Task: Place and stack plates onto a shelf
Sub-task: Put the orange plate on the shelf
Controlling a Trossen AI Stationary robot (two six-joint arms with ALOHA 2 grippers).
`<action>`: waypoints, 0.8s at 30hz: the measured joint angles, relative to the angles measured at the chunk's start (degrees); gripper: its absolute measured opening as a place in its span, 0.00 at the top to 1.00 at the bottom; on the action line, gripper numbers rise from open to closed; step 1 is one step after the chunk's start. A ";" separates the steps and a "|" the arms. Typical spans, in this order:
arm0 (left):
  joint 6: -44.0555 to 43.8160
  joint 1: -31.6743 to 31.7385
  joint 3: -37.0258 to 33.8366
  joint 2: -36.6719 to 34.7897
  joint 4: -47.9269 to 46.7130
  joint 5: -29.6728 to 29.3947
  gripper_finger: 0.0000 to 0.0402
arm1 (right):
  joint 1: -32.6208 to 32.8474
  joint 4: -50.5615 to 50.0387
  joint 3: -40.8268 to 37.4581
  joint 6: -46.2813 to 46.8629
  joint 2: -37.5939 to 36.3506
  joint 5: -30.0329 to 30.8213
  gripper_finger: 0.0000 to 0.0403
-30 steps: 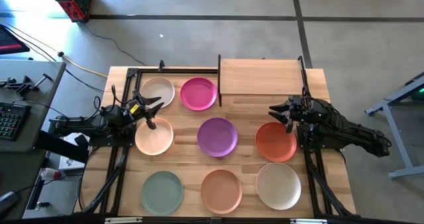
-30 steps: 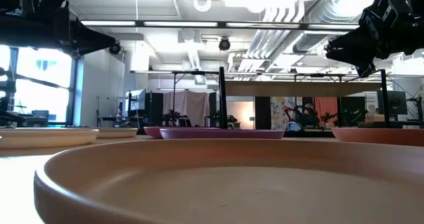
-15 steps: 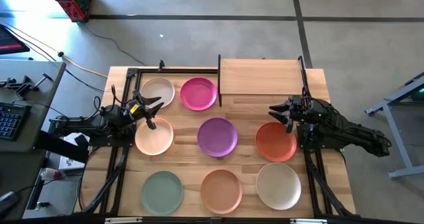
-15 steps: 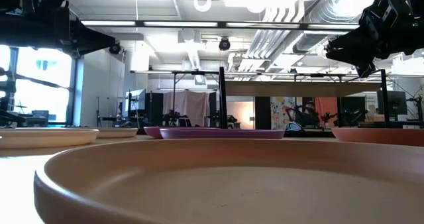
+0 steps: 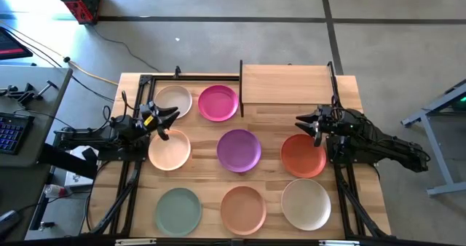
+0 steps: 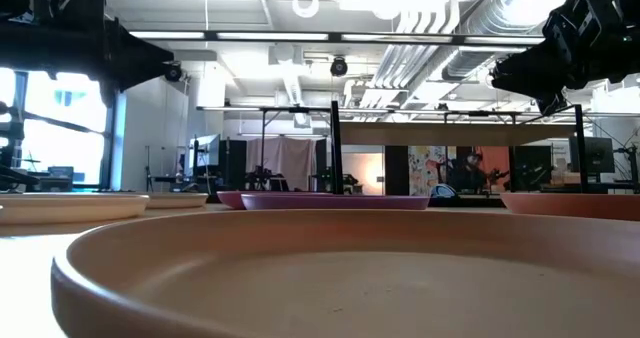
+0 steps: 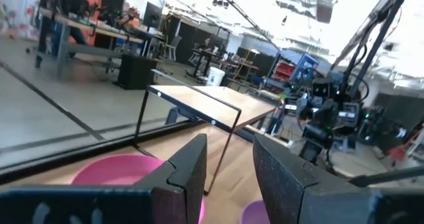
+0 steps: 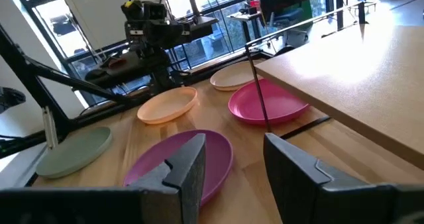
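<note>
Eight plates lie flat on the wooden table: cream, magenta, peach, purple, orange-red, sage green, salmon and off-white. The shelf stands at the far edge on black uprights, its board bare. My left gripper hovers open between the cream and peach plates, pointing at the magenta plate. My right gripper hovers open over the far rim of the orange-red plate, facing the purple plate.
Black frame rails run along the table's left and right sides under the arms. The shelf's thin upright stands right beside the magenta plate. Bare tabletop shows in front of the shelf. A desk with a keyboard stands left of the table.
My left gripper has turned a little in place, still open. The plates and my right arm have kept still.
</note>
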 joint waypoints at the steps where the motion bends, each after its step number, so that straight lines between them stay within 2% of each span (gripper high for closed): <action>1: -0.31 0.00 0.00 0.00 0.10 -0.02 0.72 | 0.00 0.00 0.00 0.21 0.00 0.00 0.65; 14: -3.62 0.04 0.02 0.02 5.73 -0.54 0.72 | 0.00 -0.02 0.01 7.03 0.01 -0.22 0.65; 20: -1.55 0.04 0.02 0.02 8.36 -5.62 0.72 | 0.02 0.32 0.00 8.18 0.00 0.95 0.65; 24: -3.60 0.05 0.02 0.02 16.04 -9.43 0.72 | 0.00 4.46 0.01 10.88 0.02 0.42 0.65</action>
